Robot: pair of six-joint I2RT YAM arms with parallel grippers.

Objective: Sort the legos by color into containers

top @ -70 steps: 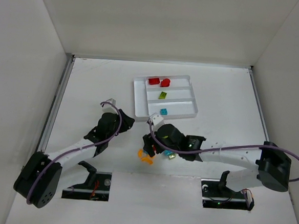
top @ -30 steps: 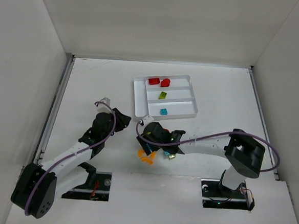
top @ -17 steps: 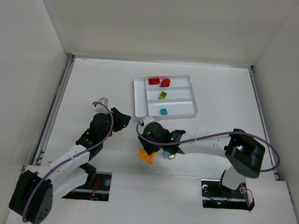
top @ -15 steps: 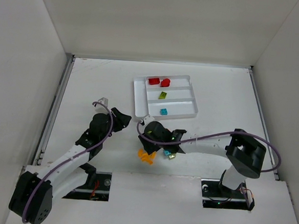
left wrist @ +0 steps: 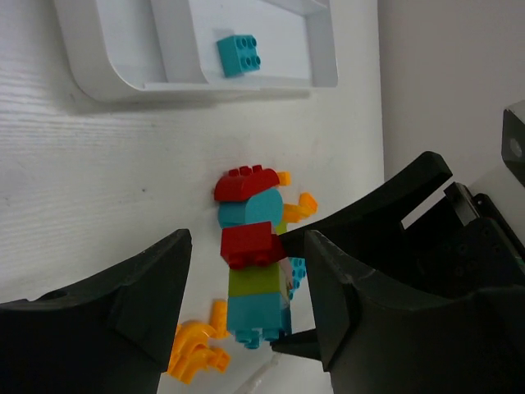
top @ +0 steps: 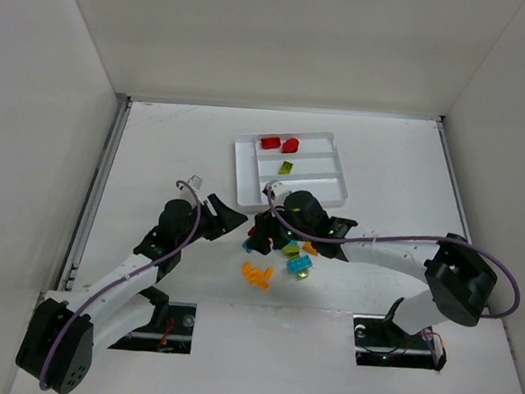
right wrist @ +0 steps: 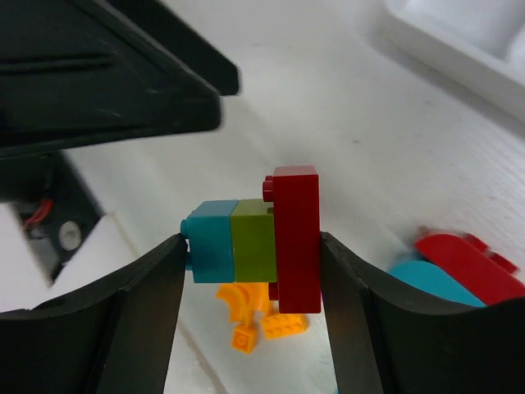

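I have the right end effector [right wrist: 253,246] clamped on the teal-green-red stack [right wrist: 275,238], near the tray [top: 242,173]. The left end effector [left wrist: 248,246], jaws apart, faces it, I reckon to pull a brick off.

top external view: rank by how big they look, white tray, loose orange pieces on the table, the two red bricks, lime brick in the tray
1. white tray
2. orange pieces, one loose cluster
3. left red brick and right red brick: look alike
4. lime brick
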